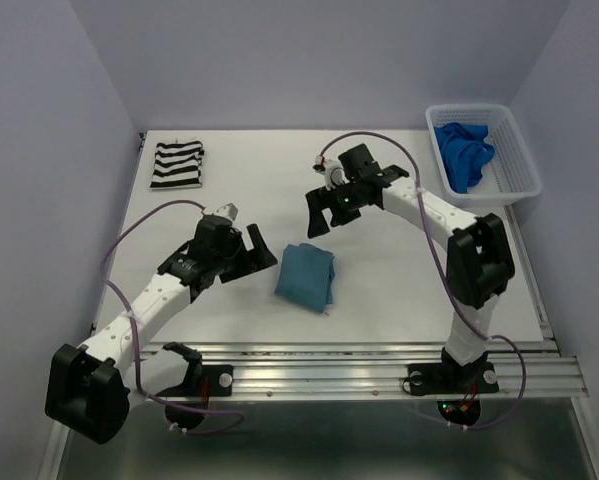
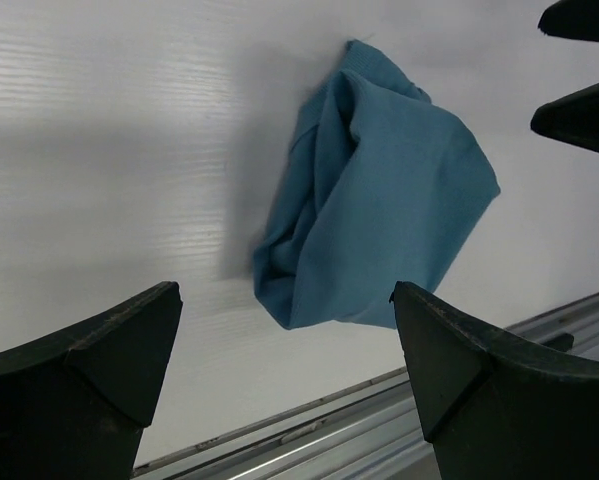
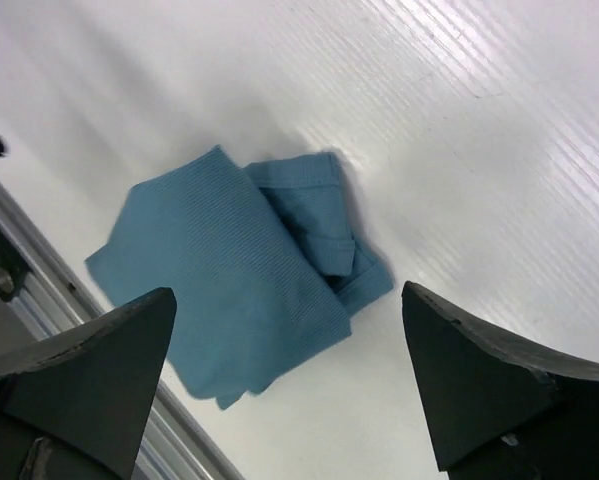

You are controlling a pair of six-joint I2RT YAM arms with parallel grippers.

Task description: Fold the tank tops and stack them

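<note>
White tabletop [image 1: 399, 290] with pale lavender walls around it, that's the overhead cam. The teal tank top [image 1: 304, 277] sits near the front middle, folded into a rough squarish bundle, soft and a bit lumpy. The left claw [image 1: 262, 248] hovers just to its left and the right claw [image 1: 327, 222] hangs above its far side; both have their jaws spread wide with nothing in them, and neither one touches the fabric. The striped tank top [image 1: 177, 164], black and white, lies folded flat at the far left corner. The royal blue tank top [image 1: 462, 152] is crumpled in a heap inside the white plastic lattice basket [image 1: 519, 150] at the far right. Left wrist cam: the left claw [image 2: 284, 300] is gaping, its dark wedge-shaped fingers [image 2: 89, 370] frame the teal bundle from up off the table, and you can see loose rolled folds down the cloth's left edge and a smoother panel on the right. A metal rail [image 2: 379, 420] runs along the bottom. Right wrist cam: same deal, the right claw [image 3: 287, 295] is fully spread and empty above the teal top, which shows a fine ribbed knit, one flat folded layer on top and a hemmed strap bit poking out at its right side. The table surface has a faint lined grain.
</note>
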